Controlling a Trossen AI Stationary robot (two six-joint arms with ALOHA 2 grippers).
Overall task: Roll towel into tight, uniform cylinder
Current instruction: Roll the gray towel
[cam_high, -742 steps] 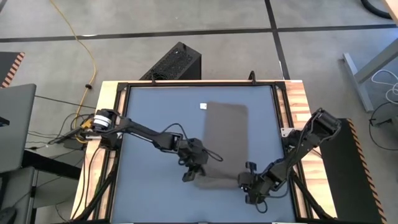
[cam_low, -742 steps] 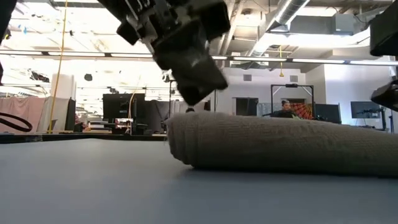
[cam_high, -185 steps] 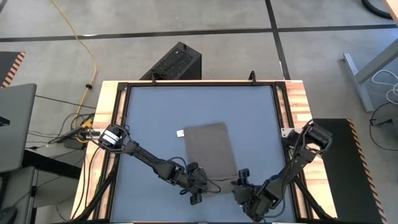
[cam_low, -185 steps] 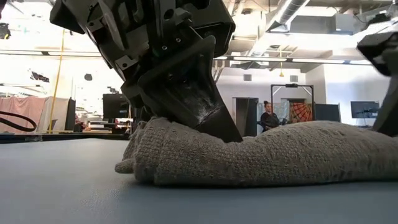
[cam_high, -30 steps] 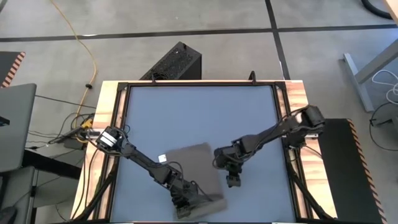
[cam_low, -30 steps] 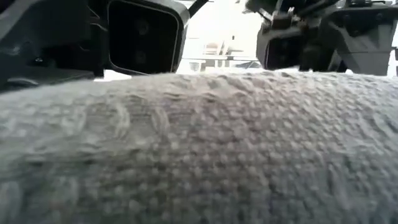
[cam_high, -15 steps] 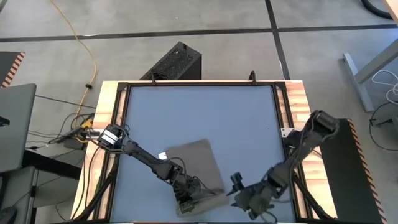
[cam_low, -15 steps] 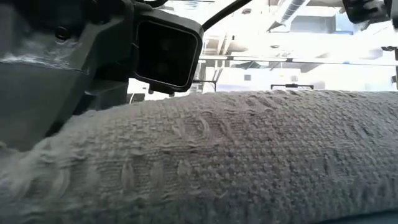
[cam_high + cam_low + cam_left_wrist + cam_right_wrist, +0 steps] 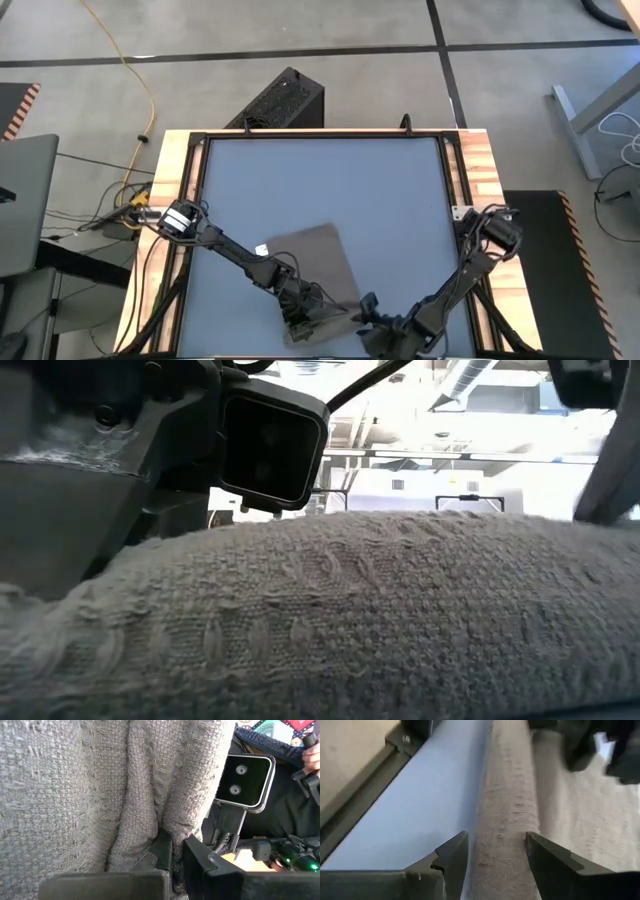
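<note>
The blue-grey tabletop (image 9: 300, 190) sits in a wooden frame over a grey concrete floor (image 9: 300, 30). The towel (image 9: 318, 262) lies near the front edge, its rolled end pinched by the left gripper (image 9: 176, 855). The right gripper (image 9: 495, 852), a second ago mid-table, now straddles the roll with fingers spread.

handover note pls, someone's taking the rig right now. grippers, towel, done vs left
Left gripper: shut on a fold of the thin taupe woven towel, at its rolled end by the near table edge.
Right gripper: open, fingers astride the rolled edge at the same end, not yet closed.
Towel: near the front edge of the blue-grey tabletop, skewed; white tag on its left side.
Done: only the near end is rolled.
Left: most of it lies flat; square up, roll, tighten.
</note>
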